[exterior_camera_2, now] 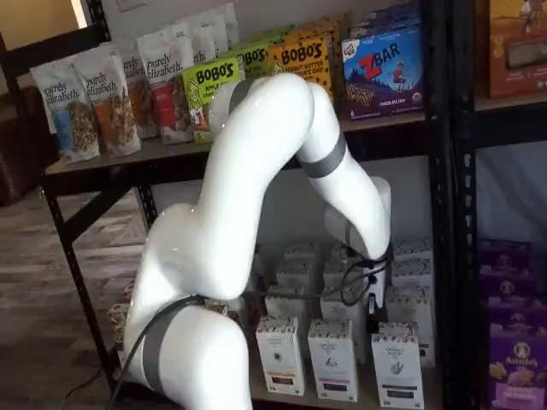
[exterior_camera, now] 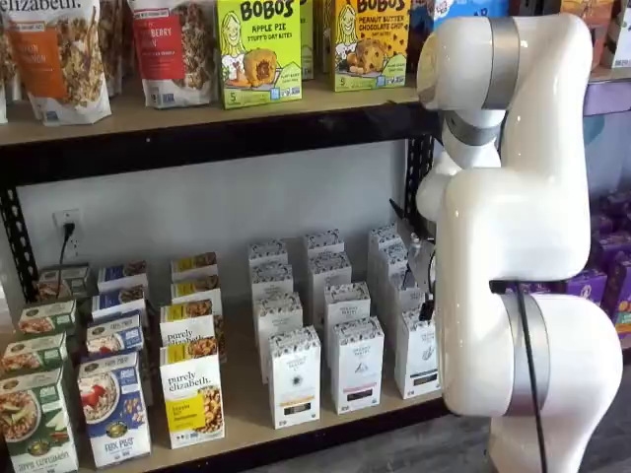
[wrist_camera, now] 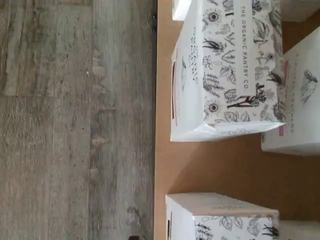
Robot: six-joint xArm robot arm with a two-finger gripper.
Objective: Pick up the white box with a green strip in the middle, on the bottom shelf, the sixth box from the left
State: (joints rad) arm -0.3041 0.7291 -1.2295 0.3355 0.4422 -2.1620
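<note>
Arm reaching over the white cartons at the right end of the bottom shelf (exterior_camera: 246, 409).
The white box (exterior_camera: 417, 353) stands at the front edge, rightmost of three like cartons (exterior_camera: 296, 379), and is also seen in a shelf view (exterior_camera_2: 397, 363). Rows of similar cartons stand behind it, and purely elizabeth boxes (exterior_camera: 192, 394) stand to the left. The gripper (exterior_camera_2: 373, 295) hangs above the rear rows among cables; whether its fingers are parted cannot be told.

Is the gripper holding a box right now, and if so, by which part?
Cannot be told: the fingers cannot be made out in either shelf view. The wrist view shows only cartons standing on the bottom shelf.
</note>
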